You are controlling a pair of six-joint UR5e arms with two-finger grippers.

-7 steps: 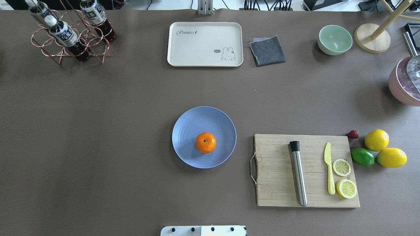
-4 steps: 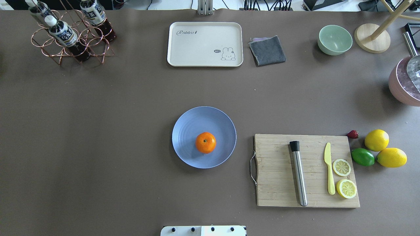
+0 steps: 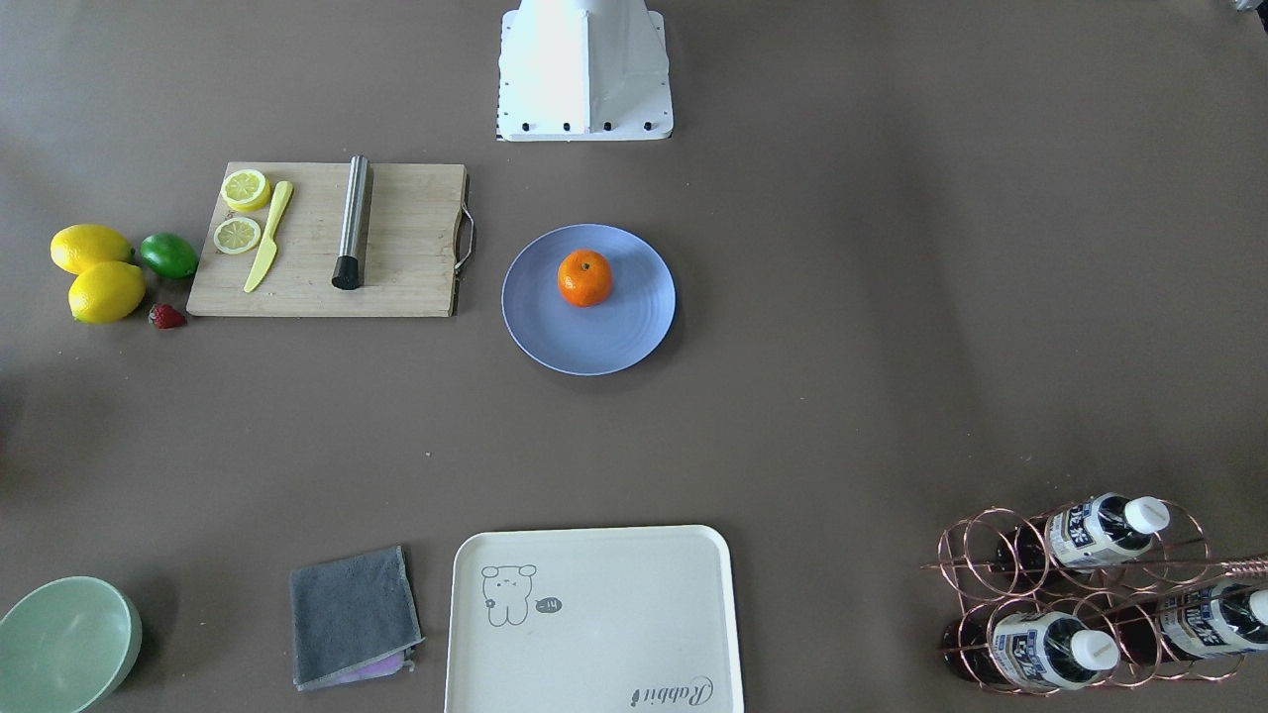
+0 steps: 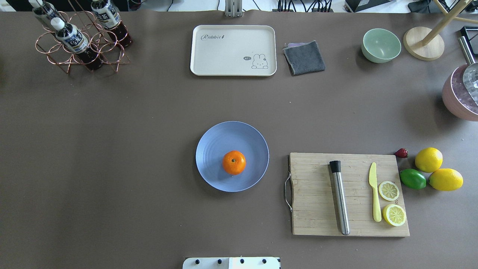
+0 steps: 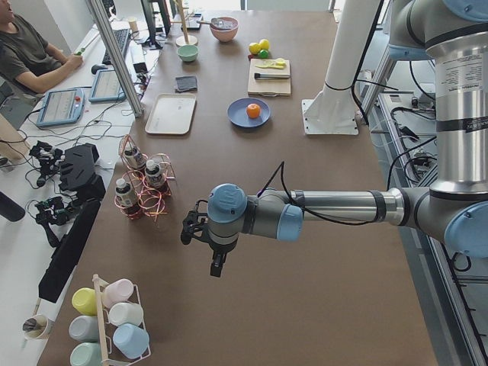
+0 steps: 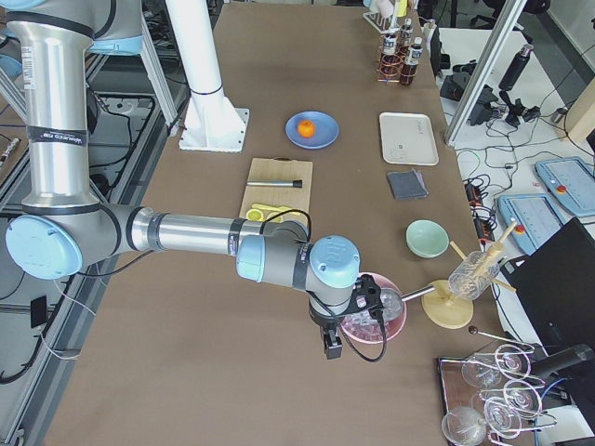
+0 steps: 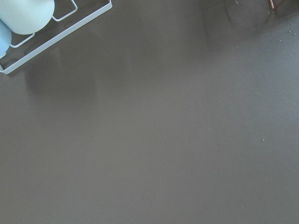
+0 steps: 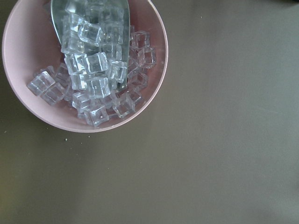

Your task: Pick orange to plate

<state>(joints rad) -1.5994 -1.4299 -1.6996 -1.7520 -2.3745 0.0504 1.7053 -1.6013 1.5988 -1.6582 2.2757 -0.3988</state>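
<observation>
Seen from overhead, the near right of the table [image 4: 112, 149] has a wooden cutting board [image 4: 317, 209] with a steel cylinder [image 4: 340, 201], a yellow knife [image 4: 374, 194] and two lemon halves [image 4: 388, 191] on it. Just right of it sit two whole lemons [image 4: 428, 159], a lime [image 4: 412, 179] and a tiny strawberry [image 4: 401, 152]. Far edge, left to right: copper wire rack [image 4: 101, 46] of bottles [image 4: 71, 37], cream tray [image 4: 224, 52], grey cloth [image 4: 304, 57], pale green bowl [image 4: 381, 45], then a pink bowl [image 8: 21, 46] full of ice cubes [image 8: 96, 65] at the right end.

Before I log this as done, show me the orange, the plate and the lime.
orange [image 4: 234, 162]: overhead view, its top face
plate [image 4: 224, 136]: overhead view, bare far floor
lime [image 4: 412, 179]: overhead view, its middle
</observation>
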